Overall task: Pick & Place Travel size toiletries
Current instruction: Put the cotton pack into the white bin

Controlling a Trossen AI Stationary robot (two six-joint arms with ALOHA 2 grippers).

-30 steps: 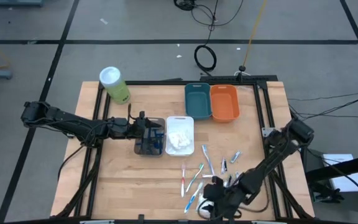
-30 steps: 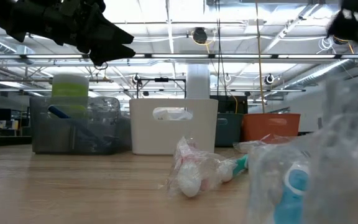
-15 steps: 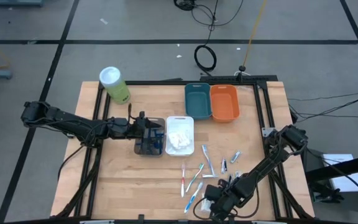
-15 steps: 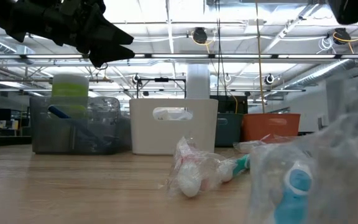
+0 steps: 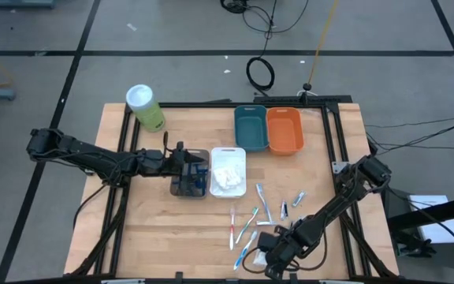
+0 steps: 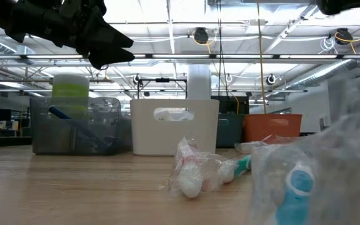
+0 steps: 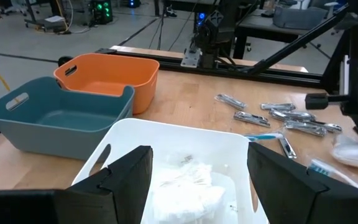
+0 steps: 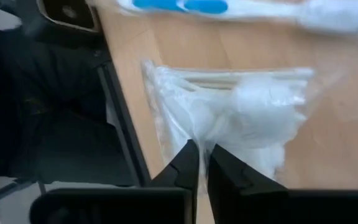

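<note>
right gripper [image 8: 202,163] now closed | clear packet [image 8: 241,118] pinched at tips

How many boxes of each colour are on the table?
Teal bin: 1
Orange bin: 1
White bin: 1
Dark see-through bin: 1
Total: 4

My left pincer [image 5: 198,167] hangs over the bins at the tabletop's [image 5: 156,229] centre; toothbrushes [image 5: 247,225] lie toward five o'clock, my right pincer [image 5: 260,258] beyond them at the edge.
</note>
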